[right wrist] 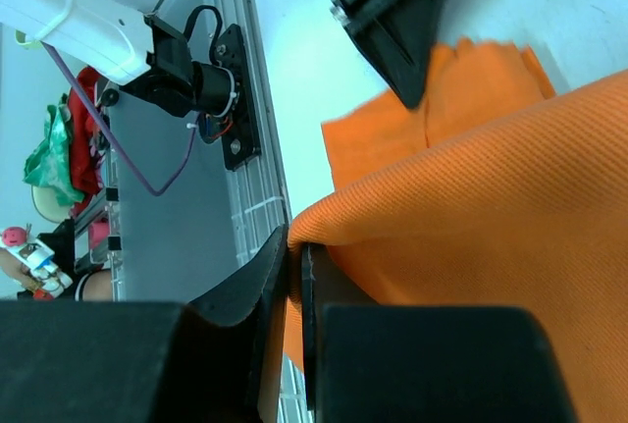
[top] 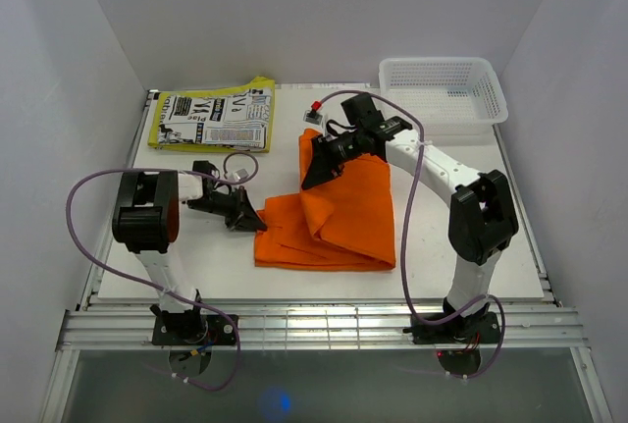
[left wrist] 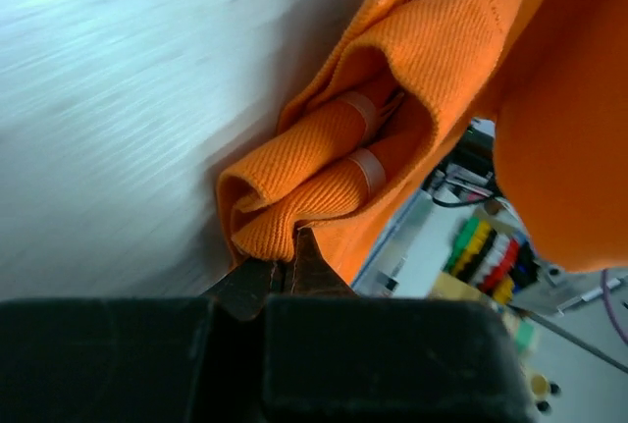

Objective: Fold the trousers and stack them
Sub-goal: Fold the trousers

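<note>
The printed paper lies at the table's far left corner. The left gripper is pinched tight on a bunched fold at the left edge of the orange trousers, which lie mid-table. The right gripper is clamped on the left edge of their upper layer and holds it raised. A white basket sits at the far right corner.

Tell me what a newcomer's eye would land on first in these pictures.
The bright orange trousers dominate, lying partly folded in the middle of the white table. Both arms are on them: the right gripper pinches the left edge of their upper layer and holds it lifted, while the left gripper is closed on the near-left edge. Behind them, a white mesh basket sits at the far right and a yellow-edged printed paper at the far left.
</note>
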Tool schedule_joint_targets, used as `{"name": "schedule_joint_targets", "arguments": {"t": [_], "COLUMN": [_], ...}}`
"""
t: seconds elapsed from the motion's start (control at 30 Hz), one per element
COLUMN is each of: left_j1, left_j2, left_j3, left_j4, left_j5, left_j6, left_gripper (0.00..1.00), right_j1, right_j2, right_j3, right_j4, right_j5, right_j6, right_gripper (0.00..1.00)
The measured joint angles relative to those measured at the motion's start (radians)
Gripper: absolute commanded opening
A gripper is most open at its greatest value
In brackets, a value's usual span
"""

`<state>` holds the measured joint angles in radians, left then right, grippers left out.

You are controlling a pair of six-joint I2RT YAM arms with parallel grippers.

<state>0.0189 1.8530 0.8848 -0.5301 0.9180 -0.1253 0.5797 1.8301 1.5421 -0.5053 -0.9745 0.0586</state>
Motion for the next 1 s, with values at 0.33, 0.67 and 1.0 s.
{"name": "schedule_joint_targets", "arguments": {"t": [0.33, 0.67, 1.0], "left_j1": [-0.075, -0.074, -0.073], "left_j2": [0.117, 0.085, 0.067], "left_j3": [0.032, -0.032, -0.065], "left_j4": [0.125, 0.259, 0.314], "left_j5": [0.121, 0.122, 0.117], "left_j6": [-0.198, -0.29, -0.329], "left_gripper": [0.0, 0.0, 0.1], "right_j1": [0.113, 0.113, 0.143], "right_j2": [0.053, 0.157, 0.265], "right_j3": [-0.014, -0.1, -0.076], "right_j4": [0.076, 0.212, 0.314], "right_j5": [0.037, 0.087, 0.074], "right_j6": [0.118, 0.298, 0.434], "right_gripper": [0.08, 0.08, 0.11]}}
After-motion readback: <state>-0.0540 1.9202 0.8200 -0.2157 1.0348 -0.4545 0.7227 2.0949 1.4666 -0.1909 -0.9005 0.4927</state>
